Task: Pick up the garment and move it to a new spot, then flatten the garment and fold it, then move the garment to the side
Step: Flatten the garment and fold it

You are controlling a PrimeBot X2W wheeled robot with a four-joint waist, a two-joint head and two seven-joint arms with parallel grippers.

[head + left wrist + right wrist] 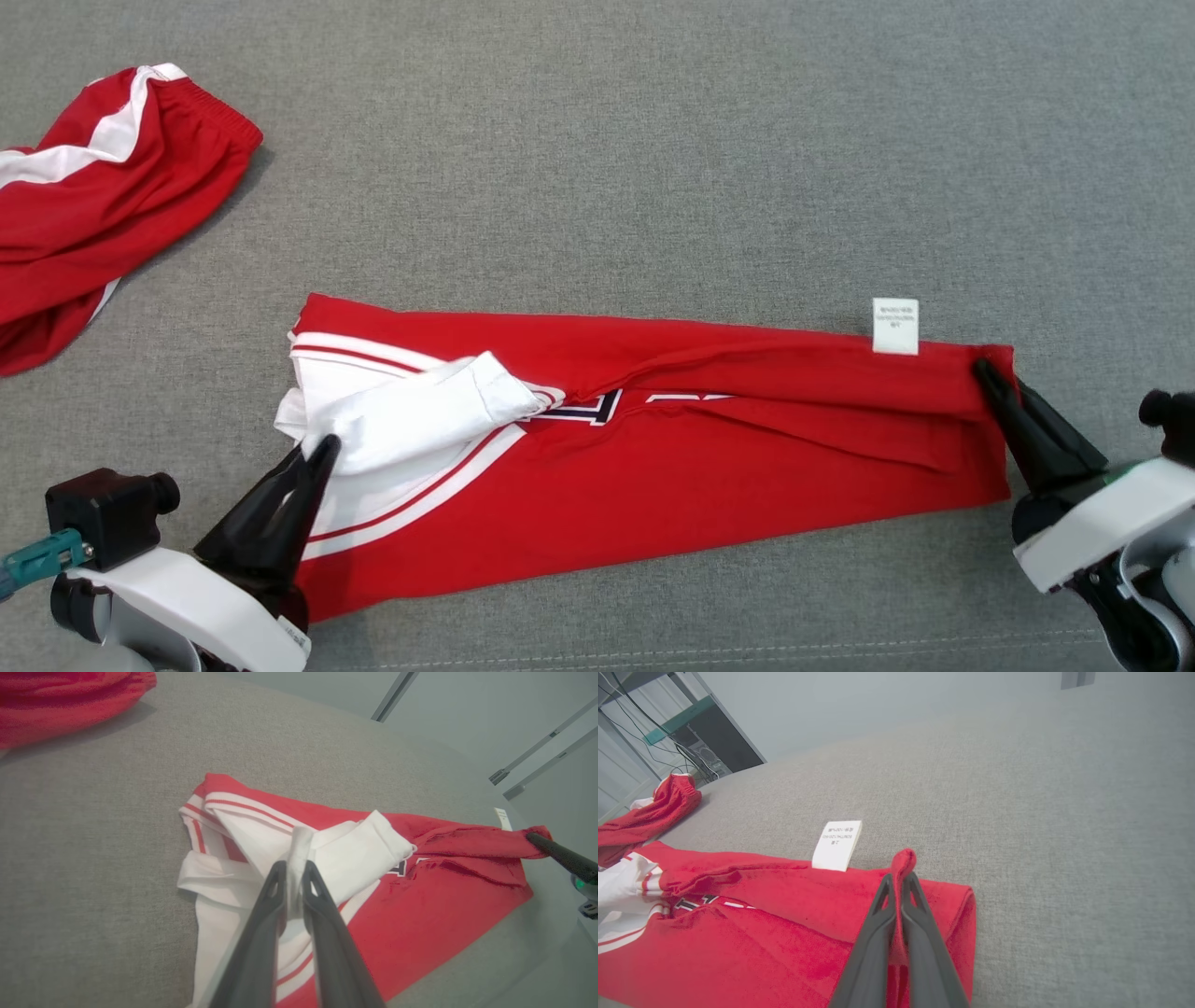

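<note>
The garment point(709, 457) is a red shirt with white sleeves and striped trim, folded into a long band across the grey surface. A white care label point(894, 327) sticks out at its far right edge. My left gripper point(322, 446) is shut on a pinch of the white sleeve at the garment's left end; in the left wrist view the white cloth point(295, 858) stands up between the fingers of my left gripper point(292, 865). My right gripper point(982, 369) is shut on the red corner at the right end, and a red fold point(903, 861) rises between its fingers in the right wrist view.
A second red garment with white stripes and an elastic band point(103, 201) lies bunched at the far left, also seen as a red garment point(70, 700) and as a red heap point(649, 812). Bare grey fabric point(653, 140) stretches behind and to the right.
</note>
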